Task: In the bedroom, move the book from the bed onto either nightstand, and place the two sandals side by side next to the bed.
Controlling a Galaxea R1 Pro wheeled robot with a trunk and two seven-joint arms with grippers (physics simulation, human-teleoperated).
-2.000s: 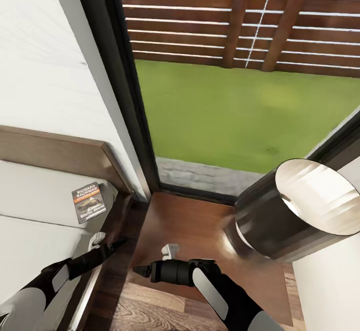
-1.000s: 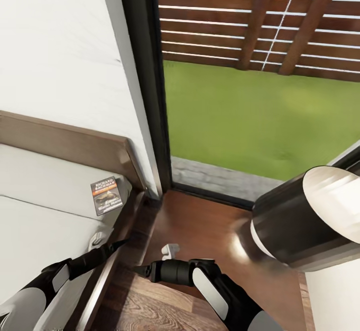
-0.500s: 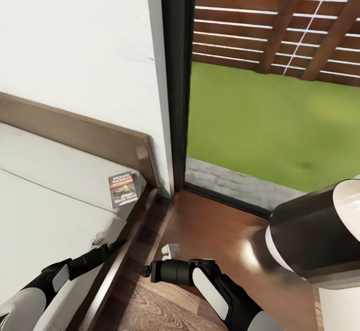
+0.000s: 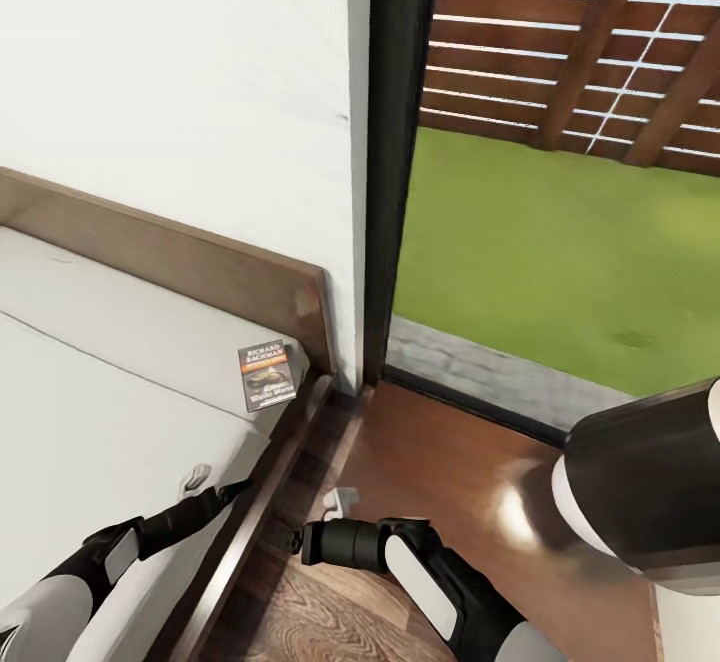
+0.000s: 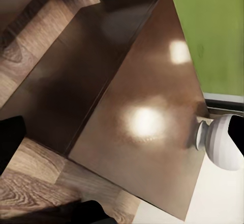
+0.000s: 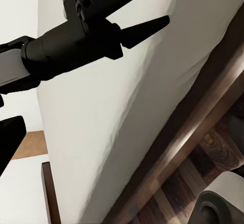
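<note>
Where the book (image 4: 268, 375) lies, pale mattress (image 4: 90, 422) meets glossy nightstand (image 4: 450, 482).

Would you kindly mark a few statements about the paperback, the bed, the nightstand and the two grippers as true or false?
1. The small dark paperback book lies on the pale grey-white mattress of the bed, near the brown wooden headboard. True.
2. The left gripper holds the book. False: it hovers over the mattress edge, apart from the book.
3. The glossy dark brown nightstand bears a black-shaded lamp. True.
4. The book rests on the nightstand. False: it is on the mattress.
5. The right gripper is over the mattress. False: it hangs above the nightstand's near edge.
</note>
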